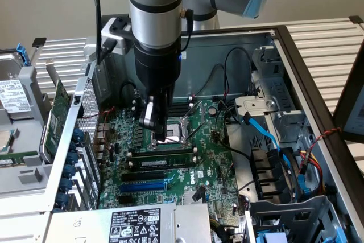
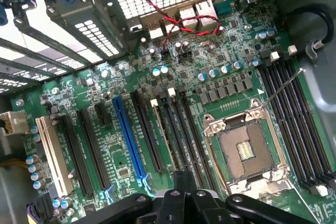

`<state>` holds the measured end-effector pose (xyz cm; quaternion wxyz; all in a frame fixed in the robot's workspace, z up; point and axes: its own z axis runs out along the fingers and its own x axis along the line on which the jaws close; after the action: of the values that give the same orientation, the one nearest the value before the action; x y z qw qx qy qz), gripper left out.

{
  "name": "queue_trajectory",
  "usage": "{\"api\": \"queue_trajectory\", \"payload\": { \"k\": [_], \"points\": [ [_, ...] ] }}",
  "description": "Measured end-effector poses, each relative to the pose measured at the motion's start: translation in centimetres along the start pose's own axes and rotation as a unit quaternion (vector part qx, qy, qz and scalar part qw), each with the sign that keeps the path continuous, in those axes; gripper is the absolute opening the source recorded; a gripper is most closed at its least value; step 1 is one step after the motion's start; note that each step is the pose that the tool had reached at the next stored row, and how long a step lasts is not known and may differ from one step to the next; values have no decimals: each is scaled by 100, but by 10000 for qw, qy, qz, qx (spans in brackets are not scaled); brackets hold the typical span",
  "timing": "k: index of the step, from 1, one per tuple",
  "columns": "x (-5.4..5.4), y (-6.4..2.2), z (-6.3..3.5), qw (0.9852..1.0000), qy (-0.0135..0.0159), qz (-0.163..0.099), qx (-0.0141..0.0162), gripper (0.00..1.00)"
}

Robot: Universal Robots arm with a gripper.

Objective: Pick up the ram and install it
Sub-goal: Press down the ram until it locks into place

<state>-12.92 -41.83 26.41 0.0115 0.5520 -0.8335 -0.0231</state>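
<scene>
Claw (image 1: 159, 136): fingers (image 2: 185, 195) pressed together, pinching nothing, tips low over the motherboard (image 1: 210, 157).
Ram (image 1: 165, 162): lies along the memory slots just beside the claw's tips, apart from them, white label showing.
CPU socket (image 1: 183, 126): open and bare, just on the claw's other side.
Blue slot (image 1: 142, 186): beyond the ram, farther from the claw.
Progress: pick-up and placing look done; whether the ram is fully latched I cannot tell.

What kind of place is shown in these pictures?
Probably a computer repair or assembly bench: an open grey metal desktop case, its green motherboard exposed, and loose silver hard drives lying beside it.
</scene>
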Motion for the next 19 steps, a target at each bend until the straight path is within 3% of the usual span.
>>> {"api": "queue_trajectory", "payload": {
  "k": [5,10,15,19],
  "points": [
    [0,0,5,9992,-21,393,2,11],
    [0,-1,11,9969,-41,791,5,11],
    [0,-1,16,9929,-62,1192,7,11],
    [0,-1,21,9884,-78,1516,9,11]
  ]
}}
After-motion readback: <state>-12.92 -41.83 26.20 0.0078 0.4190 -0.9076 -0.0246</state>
